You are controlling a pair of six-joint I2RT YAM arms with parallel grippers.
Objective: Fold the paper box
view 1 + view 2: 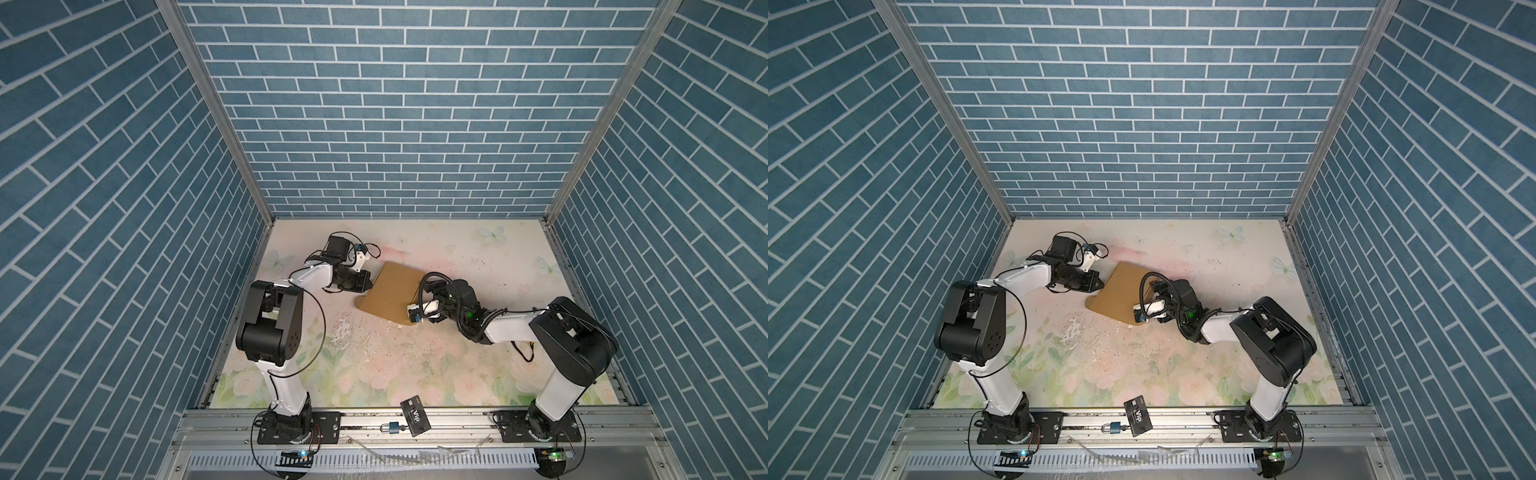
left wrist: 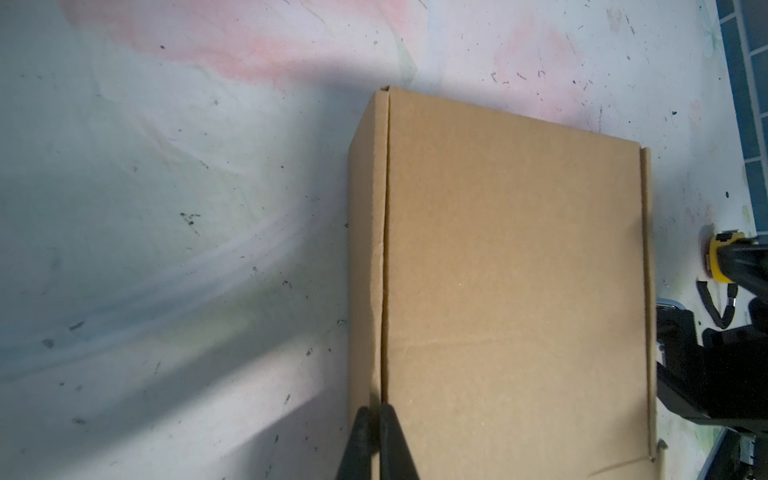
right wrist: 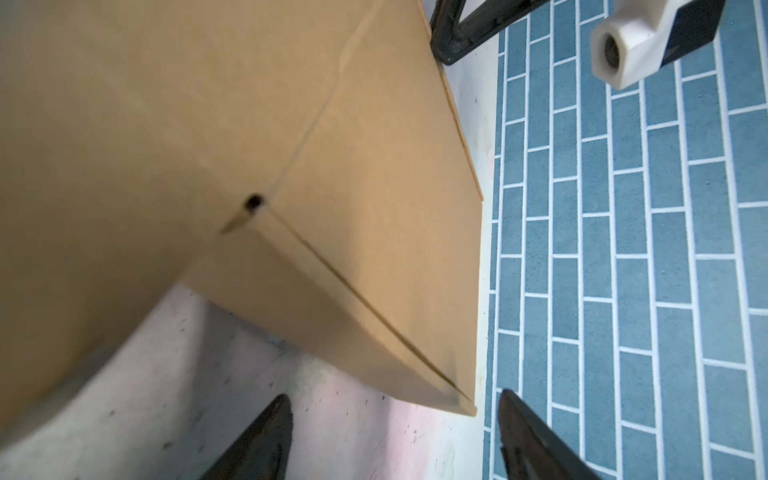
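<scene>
Two claws flank the tan corrugated cardboard paper box (image 1: 390,293), which sits lid down on the floral surface (image 1: 415,365). At the box's side seam, the left claw (image 2: 376,436) is pinched tight together. The right claw (image 3: 392,397) gapes wide just off the box's corner, gripping nothing.

One paper box (image 1: 390,291) is counted on the bench (image 1: 415,365). Two tools are counted, the left tool (image 2: 375,432) and the right tool (image 3: 395,436). One black card (image 1: 415,417) and one padlock (image 1: 391,427) are counted besides.
</scene>
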